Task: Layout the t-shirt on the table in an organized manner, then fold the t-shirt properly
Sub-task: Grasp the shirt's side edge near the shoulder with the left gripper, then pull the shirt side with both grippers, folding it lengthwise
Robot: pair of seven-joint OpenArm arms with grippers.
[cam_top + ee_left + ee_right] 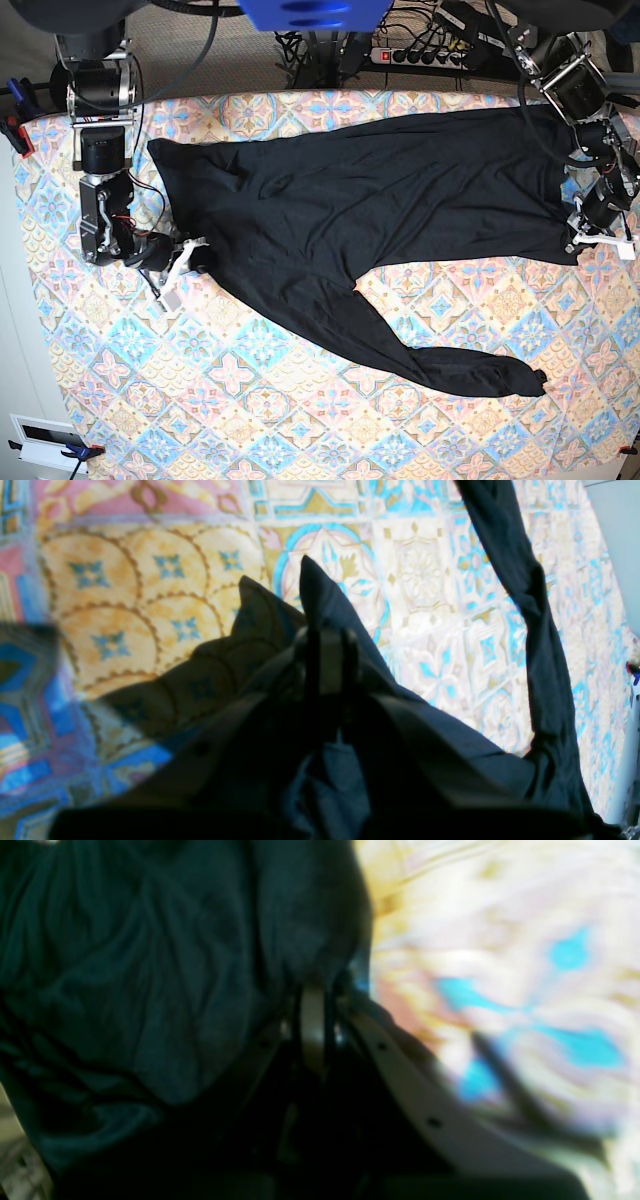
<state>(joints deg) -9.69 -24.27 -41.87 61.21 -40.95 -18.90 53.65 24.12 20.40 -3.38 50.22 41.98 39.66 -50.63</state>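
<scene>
Lying spread across the far half of the surface [300,420], the t-shirt [380,190] runs from about 9 o'clock to 3 o'clock in the base view. You will see its body lying mostly flat with shallow wrinkles. One long sleeve [440,365] trails from the middle of the garment toward 5 o'clock and ends in a bunched cuff, fully on the patterned cloth.

At the 9 o'clock edge of the garment, the right fingers [190,258] are closed on a bunch of the black fabric. The right wrist view confirms this: the two fingers [312,1025] stand pressed together with folds of the t-shirt [150,980] gathered above and to one side. That view is blurred, so you cannot read finer detail.

At the 3 o'clock edge, the left fingers [590,238] are likewise closed on the fabric. In the left wrist view the left fingers [327,665] pinch a peaked fold of the t-shirt [325,600], raised off the surface [425,580], and a narrow strip of fabric hangs from 1 o'clock down to 4 o'clock.
</scene>
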